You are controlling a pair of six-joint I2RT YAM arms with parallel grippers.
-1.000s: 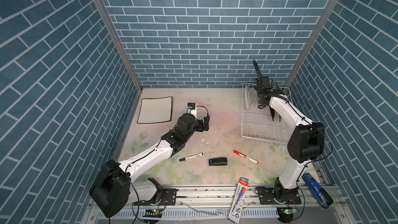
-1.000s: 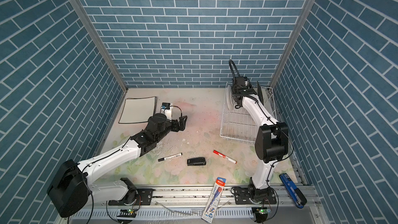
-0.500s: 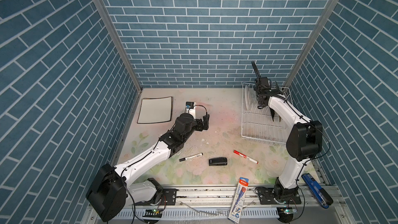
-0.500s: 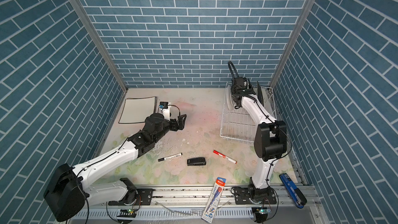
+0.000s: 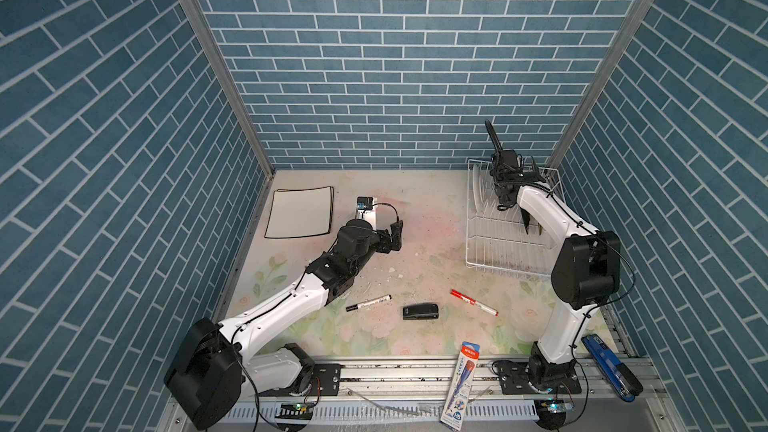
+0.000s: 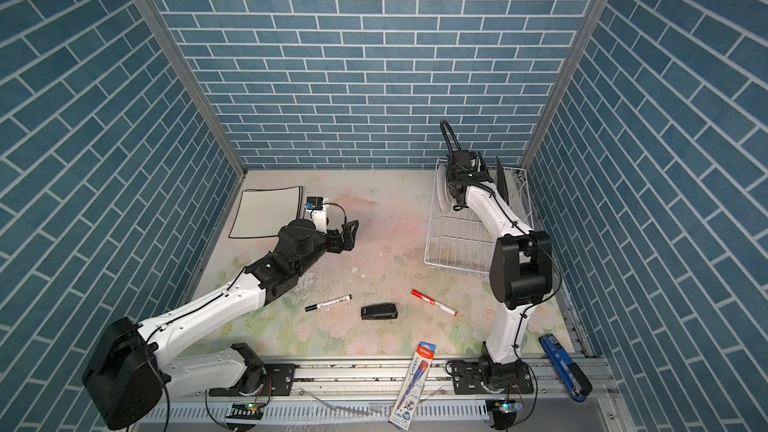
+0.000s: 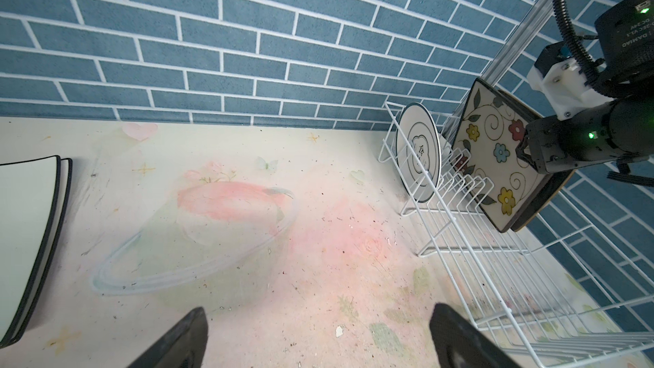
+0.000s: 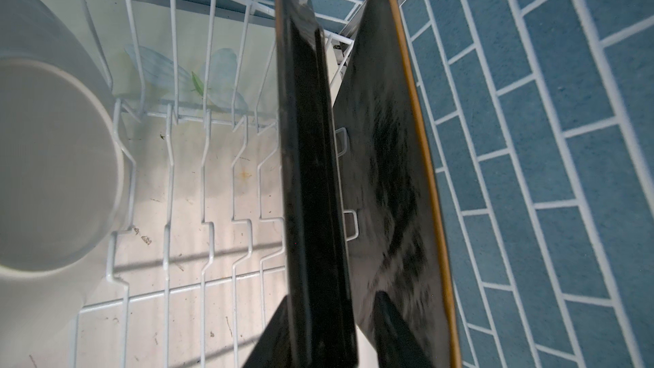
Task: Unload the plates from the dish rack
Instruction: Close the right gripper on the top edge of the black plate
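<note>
Blue brick walls, floral mat (image 5: 419,243). Right gripper (image 8: 327,331) jaws straddle flowered plate (image 7: 495,157), pattern only in left wrist view; grip unclear. Left gripper (image 7: 318,338) wide open, empty.

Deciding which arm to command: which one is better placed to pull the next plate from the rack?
Right. The right gripper already straddles the flower-patterned plate in the dish rack; the left gripper hangs open over bare table.

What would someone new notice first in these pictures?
Probably the right gripper reaching down into the white dish rack at the far right corner, its fingers straddling the flower-patterned plate standing there. Next, the white square plate lying flat at the far left of the table.
</note>
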